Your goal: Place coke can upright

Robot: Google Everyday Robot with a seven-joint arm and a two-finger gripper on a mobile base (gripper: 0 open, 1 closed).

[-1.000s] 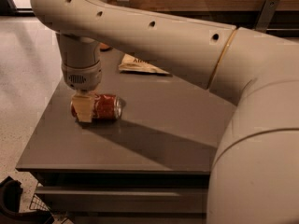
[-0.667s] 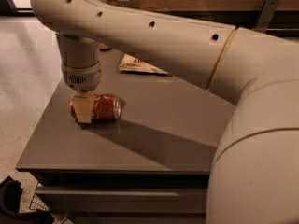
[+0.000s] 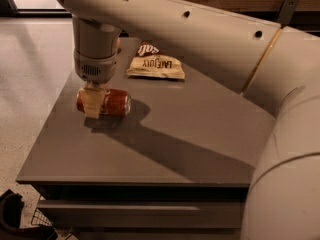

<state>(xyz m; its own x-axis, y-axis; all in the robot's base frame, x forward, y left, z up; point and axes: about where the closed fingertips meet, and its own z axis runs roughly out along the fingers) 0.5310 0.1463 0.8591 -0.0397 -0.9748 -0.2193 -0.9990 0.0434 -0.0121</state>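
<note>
The red coke can [image 3: 112, 103] lies on its side near the left edge of the grey table [image 3: 200, 134], its silver ends facing left and right. My gripper [image 3: 94, 105] comes straight down from the wrist [image 3: 95, 59] and is shut on the can's left half. One cream finger [image 3: 91, 103] crosses the front of the can; the other finger is hidden behind it. The can's shadow falls on the table just below and to its right. I cannot tell whether the can touches the table.
A brown-and-cream chip bag [image 3: 155, 66] lies flat at the back of the table. My large arm [image 3: 210, 39] spans the top and right of the view. The table's front edge [image 3: 135, 181] and left edge drop to the floor [image 3: 30, 84]. A dark wire basket [image 3: 45, 219] sits bottom left.
The can and gripper sit a little higher relative to the table than before, still gripped on its side. My arm has shifted slightly, showing more of the chip bag.
</note>
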